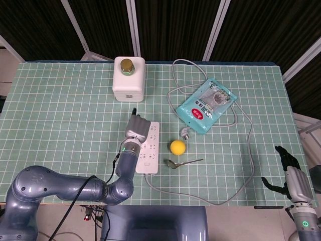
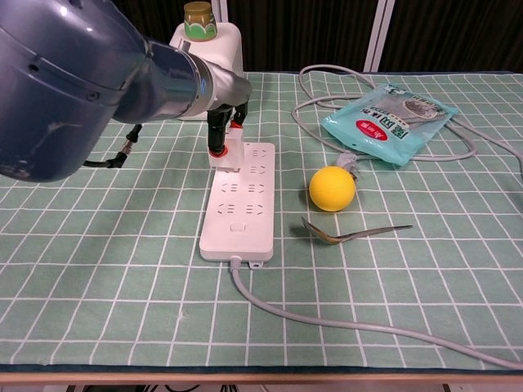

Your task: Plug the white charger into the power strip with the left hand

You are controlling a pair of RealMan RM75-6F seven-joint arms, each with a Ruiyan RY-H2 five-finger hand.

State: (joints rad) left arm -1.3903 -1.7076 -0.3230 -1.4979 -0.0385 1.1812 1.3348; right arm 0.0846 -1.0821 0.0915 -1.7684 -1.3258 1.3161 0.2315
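Over the power strip's (image 2: 240, 200) far end, the left hand (image 1: 136, 128) grips the white charger (image 2: 230, 152); the right hand (image 1: 290, 170) hangs released.

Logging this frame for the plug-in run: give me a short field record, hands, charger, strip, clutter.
left hand: holds the white charger at the far end of the power strip
charger seated: cannot tell
right hand: open, at the table's near right edge, holding nothing
strip cable: runs off the near end toward the right
clutter: yellow ball, spoon, blue pouch, white bottle
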